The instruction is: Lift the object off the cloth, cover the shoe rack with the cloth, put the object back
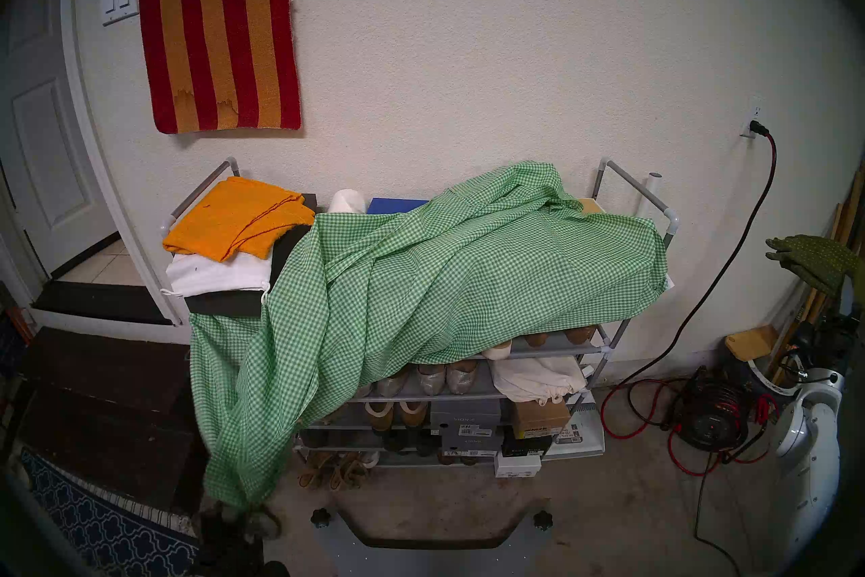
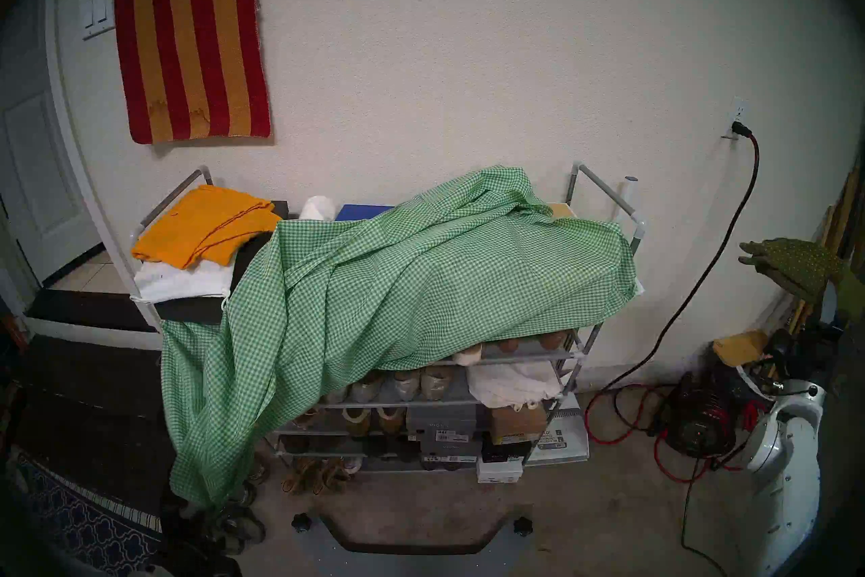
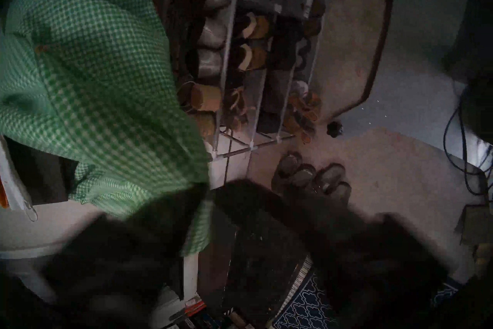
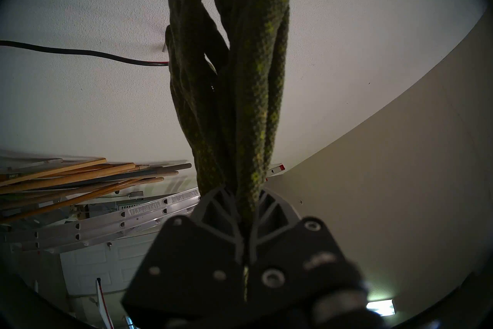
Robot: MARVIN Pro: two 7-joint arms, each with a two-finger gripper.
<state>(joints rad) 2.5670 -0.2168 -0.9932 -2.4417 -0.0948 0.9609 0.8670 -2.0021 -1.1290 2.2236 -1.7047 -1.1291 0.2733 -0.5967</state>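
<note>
Your right gripper (image 4: 244, 216) is clamped on the pair of olive-green gloves (image 4: 240, 74): in the right wrist view its two grey fingers are pressed together around the cuff end, and the dotted glove fingers stick out away from the camera against the wall. In the head views you see the gloves (image 1: 817, 262) held up in the air at the far right, well apart from the shoe rack (image 1: 604, 346) and level with its top shelf, above the white right arm (image 1: 805, 421).

The green-and-white check cloth (image 1: 421, 281) lies bunched over the right and middle of the rack's top. Its left part spills off the front and hangs down past the lower shelves to your left gripper's fingertips, its end off the floor. The rack's left end is not covered; there the folded orange cloth (image 1: 238, 225) sits on a white bundle (image 1: 215, 276). On the right, the lower shelves with shoes and shoe boxes (image 1: 463, 421) remain exposed.

Your left gripper (image 3: 240, 253) shows only as two dark, blurred shapes at the bottom of the left wrist view. A strip of the check cloth (image 3: 93, 80) runs down between them, but I cannot tell whether the fingers are closed on it or apart.
</note>
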